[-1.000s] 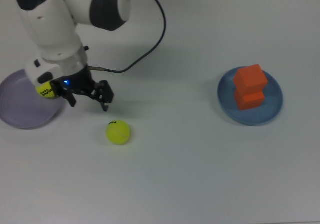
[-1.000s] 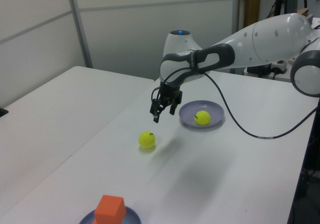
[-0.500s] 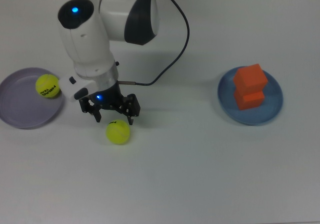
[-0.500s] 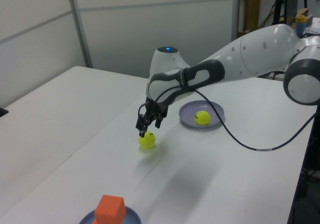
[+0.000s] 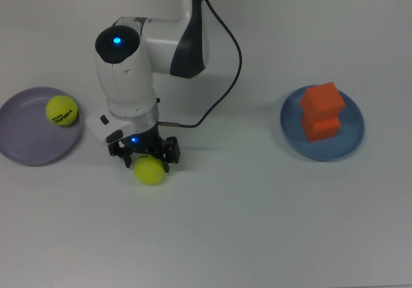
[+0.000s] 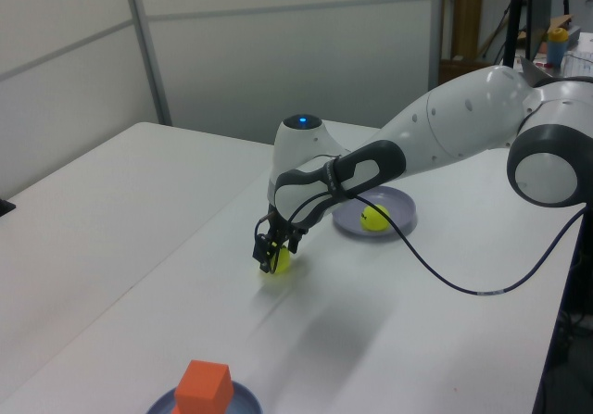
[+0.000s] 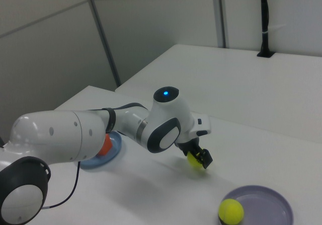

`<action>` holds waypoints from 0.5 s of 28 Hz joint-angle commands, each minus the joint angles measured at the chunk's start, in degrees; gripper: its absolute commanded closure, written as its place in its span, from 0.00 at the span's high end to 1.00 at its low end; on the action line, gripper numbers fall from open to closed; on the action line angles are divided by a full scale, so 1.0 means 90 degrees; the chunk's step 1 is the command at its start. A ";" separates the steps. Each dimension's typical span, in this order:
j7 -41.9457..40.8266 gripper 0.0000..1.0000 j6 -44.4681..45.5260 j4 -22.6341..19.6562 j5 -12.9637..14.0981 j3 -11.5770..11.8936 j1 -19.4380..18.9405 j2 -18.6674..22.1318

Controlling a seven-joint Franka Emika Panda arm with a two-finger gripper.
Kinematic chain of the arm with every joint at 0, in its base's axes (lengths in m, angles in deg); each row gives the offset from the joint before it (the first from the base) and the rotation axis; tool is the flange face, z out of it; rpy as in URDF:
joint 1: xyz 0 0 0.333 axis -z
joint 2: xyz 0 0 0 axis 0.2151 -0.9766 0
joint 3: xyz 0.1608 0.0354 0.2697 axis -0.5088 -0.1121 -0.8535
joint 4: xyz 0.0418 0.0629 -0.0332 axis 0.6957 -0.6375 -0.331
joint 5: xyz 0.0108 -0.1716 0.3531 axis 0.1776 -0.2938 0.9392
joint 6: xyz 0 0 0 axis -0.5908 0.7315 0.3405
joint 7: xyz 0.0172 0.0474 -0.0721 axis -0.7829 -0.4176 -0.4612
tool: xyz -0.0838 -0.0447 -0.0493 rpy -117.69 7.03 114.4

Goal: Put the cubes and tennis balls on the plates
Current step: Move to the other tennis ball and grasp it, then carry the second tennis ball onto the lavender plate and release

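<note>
Gripper (image 5: 145,159) spread astride tennis ball (image 5: 149,171); stacked cubes (image 5: 321,111) whole in top view only

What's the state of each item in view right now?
gripper: open, fingers astride the loose tennis ball
loose tennis ball: on the table, between the fingers
other tennis ball: resting on the lavender plate
lavender plate: holds one ball
orange cubes: stacked on the blue plate
blue plate: holds both cubes
</note>
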 commanded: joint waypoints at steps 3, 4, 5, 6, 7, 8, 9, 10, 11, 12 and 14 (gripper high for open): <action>0.0229 0.00 -0.0075 0.0139 -0.0034 0.0020 -0.0072 -0.0035; 0.0229 0.00 -0.0075 0.0129 -0.0024 0.0020 -0.0072 0.0013; 0.0229 0.00 -0.0075 0.0129 -0.0014 0.0029 -0.0062 0.0052; 0.0229 0.00 -0.0075 0.0139 -0.0005 0.0029 -0.0043 0.0120; 0.0229 0.00 -0.0065 0.0129 -0.0005 0.0039 -0.0033 0.0198; 0.0229 0.00 -0.0065 0.0129 -0.0005 0.0059 -0.0014 0.0267; 0.0219 0.00 -0.0046 0.0129 0.0005 0.0097 0.0045 0.0422; 0.0219 0.00 -0.0026 0.0119 0.0015 0.0107 0.0103 0.0501; 0.0219 0.00 -0.0006 0.0109 0.0034 0.0108 0.0171 0.0579; 0.0209 0.00 0.0003 0.0090 0.0054 0.0108 0.0259 0.0657; 0.0219 0.00 0.0129 0.0080 0.0064 0.0108 0.0503 0.0823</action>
